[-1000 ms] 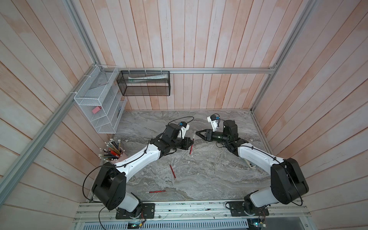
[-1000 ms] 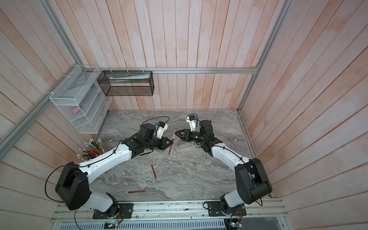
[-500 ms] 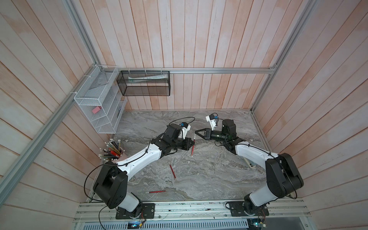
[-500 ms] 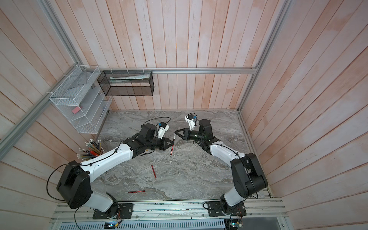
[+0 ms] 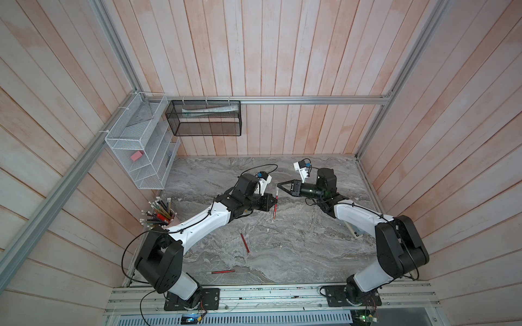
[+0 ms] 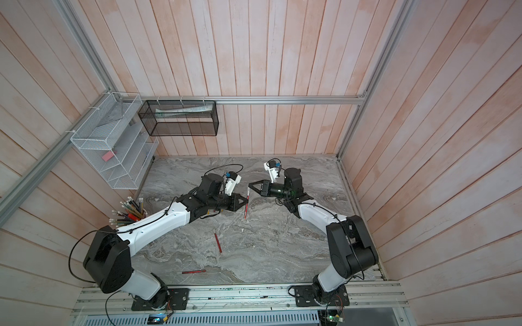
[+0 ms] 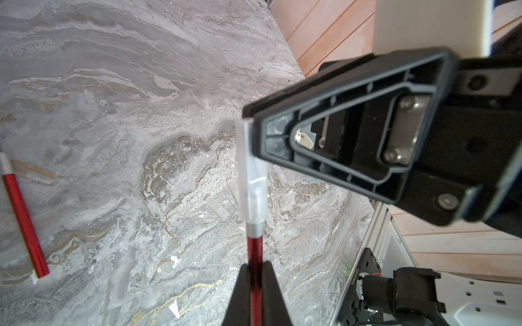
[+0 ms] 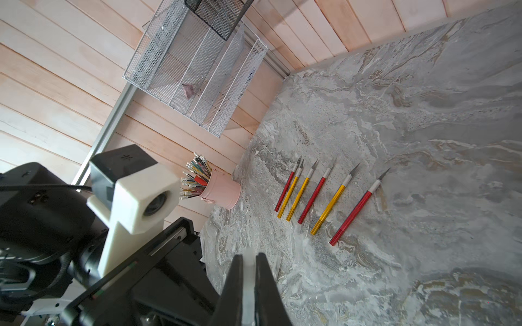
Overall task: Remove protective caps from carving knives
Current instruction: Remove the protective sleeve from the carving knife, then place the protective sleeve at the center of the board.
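1. Left wrist view: the left claw (image 7: 255, 272) is clamped on a red knife (image 7: 254, 248), held upright above the tabletop (image 7: 113, 141).
2. Its whitish cap (image 7: 254, 183) still covers the blade.
3. The right claw (image 7: 251, 132), apart a second ago, now pinches the cap's end.

Walls of pale pinkish wooden planks (image 5: 282, 56) close in a grey, veined marble-look worktop (image 5: 296, 248) on three sides, framed by slim silver aluminium bars (image 5: 310, 100) along the back and in the corners. A white wire-mesh rack with slanted dividers (image 5: 124, 138) hangs on one side wall with a small pink block (image 5: 136, 155) in it, and just beside it a black mesh basket (image 5: 203, 129) hangs from the back bar. Soft, even light falls over everything, and a slotted aluminium base rail (image 5: 282, 296) runs along the front edge.
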Available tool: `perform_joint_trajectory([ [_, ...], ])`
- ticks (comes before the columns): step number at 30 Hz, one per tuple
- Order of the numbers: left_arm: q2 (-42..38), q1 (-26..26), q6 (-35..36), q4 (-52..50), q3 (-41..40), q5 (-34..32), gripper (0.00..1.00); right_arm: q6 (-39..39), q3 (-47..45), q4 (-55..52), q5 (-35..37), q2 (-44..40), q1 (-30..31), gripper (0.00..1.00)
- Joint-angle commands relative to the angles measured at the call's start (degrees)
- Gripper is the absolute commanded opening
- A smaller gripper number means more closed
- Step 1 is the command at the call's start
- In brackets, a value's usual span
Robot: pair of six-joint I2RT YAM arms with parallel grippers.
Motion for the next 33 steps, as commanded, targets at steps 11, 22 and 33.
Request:
perform_joint_trajectory([
  [11, 3.5, -0.6, -1.2, 1.7, -3.2, 3.2, 0.0, -2.4, 8.9, -1.8, 6.0, 3.0, -5.1, 0.0],
  [22, 6.5, 0.8, -1.4, -5.1, 1.9, -6.3, 0.0, -17.6, 2.4, -28.0, 32.6, -6.5, -5.0, 0.0],
  [33, 13.5, 4.1, -2.1, -7.9, 9.1, -9.1, 0.0, -21.2, -3.3, -42.4, 45.3, -9.2, 2.7, 0.0],
])
